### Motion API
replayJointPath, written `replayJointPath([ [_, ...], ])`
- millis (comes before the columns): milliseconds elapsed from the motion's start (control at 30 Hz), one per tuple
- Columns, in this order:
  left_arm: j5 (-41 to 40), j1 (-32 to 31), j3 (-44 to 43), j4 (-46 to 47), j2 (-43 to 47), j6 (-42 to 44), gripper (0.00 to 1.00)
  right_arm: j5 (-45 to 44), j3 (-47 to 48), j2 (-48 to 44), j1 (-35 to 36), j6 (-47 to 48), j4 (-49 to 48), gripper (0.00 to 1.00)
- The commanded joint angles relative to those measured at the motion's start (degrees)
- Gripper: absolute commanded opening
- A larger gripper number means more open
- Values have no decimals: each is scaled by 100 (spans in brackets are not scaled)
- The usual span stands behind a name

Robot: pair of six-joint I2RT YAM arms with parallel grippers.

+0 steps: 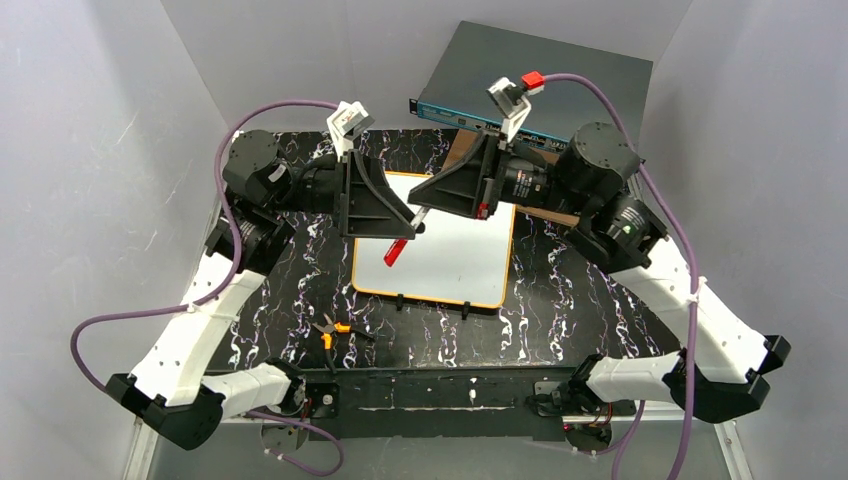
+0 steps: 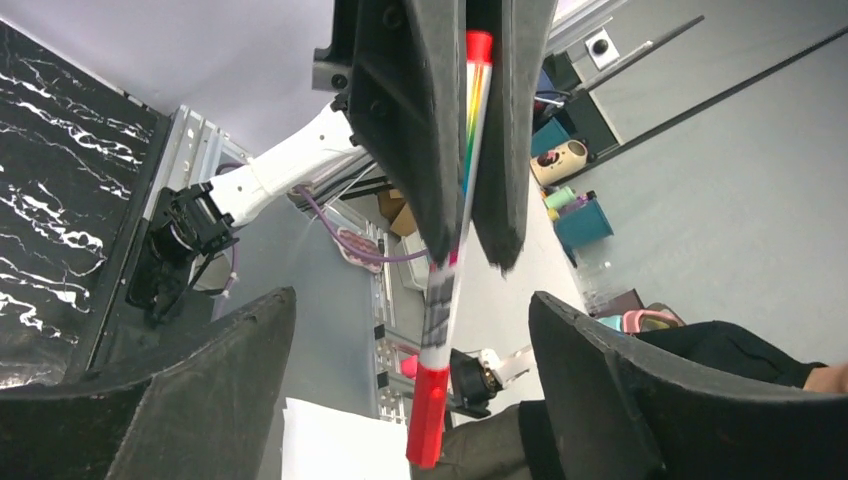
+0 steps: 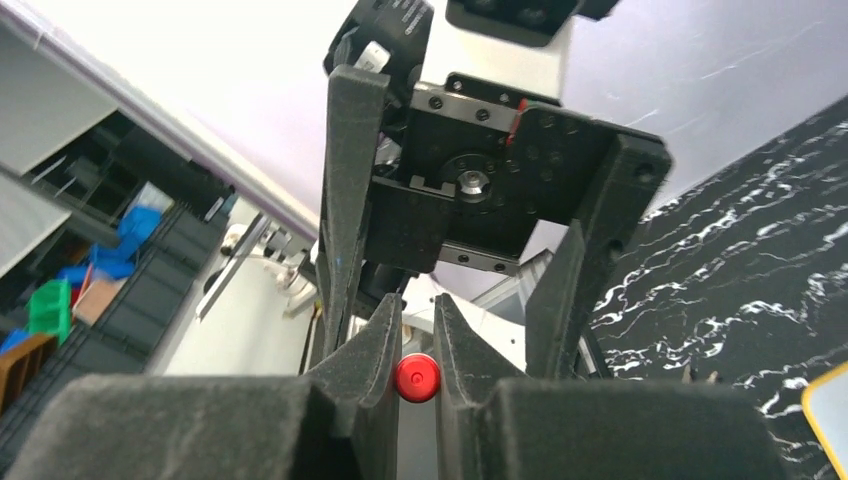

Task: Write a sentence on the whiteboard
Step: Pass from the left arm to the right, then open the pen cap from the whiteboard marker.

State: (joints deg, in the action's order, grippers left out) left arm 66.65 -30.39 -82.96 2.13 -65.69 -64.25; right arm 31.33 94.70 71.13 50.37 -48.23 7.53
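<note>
Above the whiteboard (image 1: 450, 265), which lies flat on the black, white-veined desk (image 1: 570, 310) between the two arms, the right hand (image 3: 417, 320) is clamped narrowly on the barrel of a marker (image 2: 447, 290). The marker's red cap (image 2: 428, 415) points into the left hand (image 2: 410, 330), whose fingers stand wide on either side of the cap and touch neither side of it. The step in hand looks like uncapping. To do it well, the left hand should close squarely on the cap alone, not on the barrel. It should then draw straight back along the marker's axis while the right hand keeps its grip firm. Any sideways pull would lever the slim barrel out of the plastic fingers. The barrel is a smooth, glossy white cylinder with a rainbow stripe, so it may slip or twist. The cap is matt red plastic, round and a little thicker, and offers a better hold. The fingers (image 2: 640, 400) of both hands are dark, coarse, wedge-shaped stiff plastic that should give little around a round shape. The board is a smooth white rectangle with rounded corners and a thin orange rim. As far as the top view shows, the sentence is not yet on it.
</note>
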Motion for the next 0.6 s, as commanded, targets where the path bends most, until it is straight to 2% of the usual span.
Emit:
replayJointPath([
  [0,-219,-11,-324,-1071,202,915,86,-1058,59,-387,-48,25,506,1],
  [200,-208,-11,-46,-1071,333,882,76,-1444,48,-519,-86,-121,583,1],
  [333,-285,-11,-5,-1392,386,1138,62,-1430,177,-416,-97,-125,720,1],
  [467,-377,-11,54,-1365,429,1159,54,-1348,134,-354,-97,-155,725,1],
  [567,-369,-10,114,-1336,412,1135,43,-1304,120,-304,-97,-200,713,1],
])
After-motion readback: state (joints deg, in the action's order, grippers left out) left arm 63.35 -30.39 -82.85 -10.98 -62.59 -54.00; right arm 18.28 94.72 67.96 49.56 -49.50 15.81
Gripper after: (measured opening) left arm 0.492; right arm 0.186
